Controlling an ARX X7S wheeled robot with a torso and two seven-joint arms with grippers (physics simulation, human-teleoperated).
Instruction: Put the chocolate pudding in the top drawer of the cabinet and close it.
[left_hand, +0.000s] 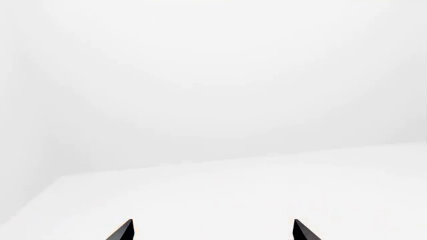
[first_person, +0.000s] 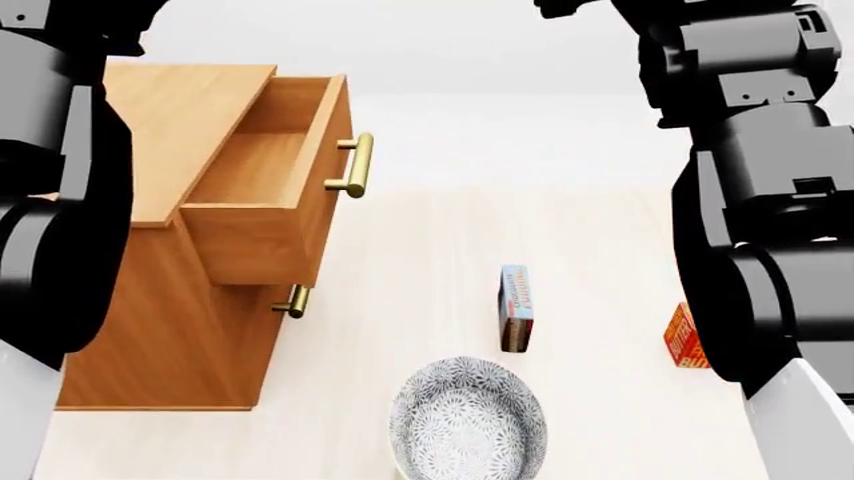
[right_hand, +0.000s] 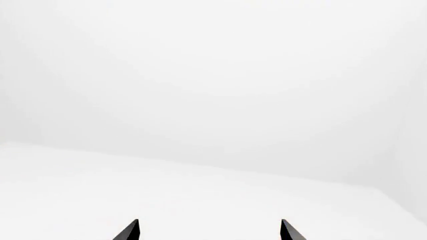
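Brightness: all three views are evenly and brightly lit; white surroundings are nearly washed out.
Light source: no lamp is seen; soft, diffuse light from above is suggested.
Shadows: only faint ones are cast; the inside of the top drawer (first_person: 260, 165) and the side of the cabinet (first_person: 147, 330) below it are slightly darkened, and a thin dark edge is seen under the chocolate pudding (first_person: 517, 307).
Glare: a mild sheen is shown on the brass handle (first_person: 355, 165).
Sharpness: rendered edges are crisp; no motion blur is seen.
Distortion: none is noticed at the edges.
Wrist views: almost featureless white is shown, with pale grey gradients and black fingertips (left_hand: 123, 231) sharply outlined.
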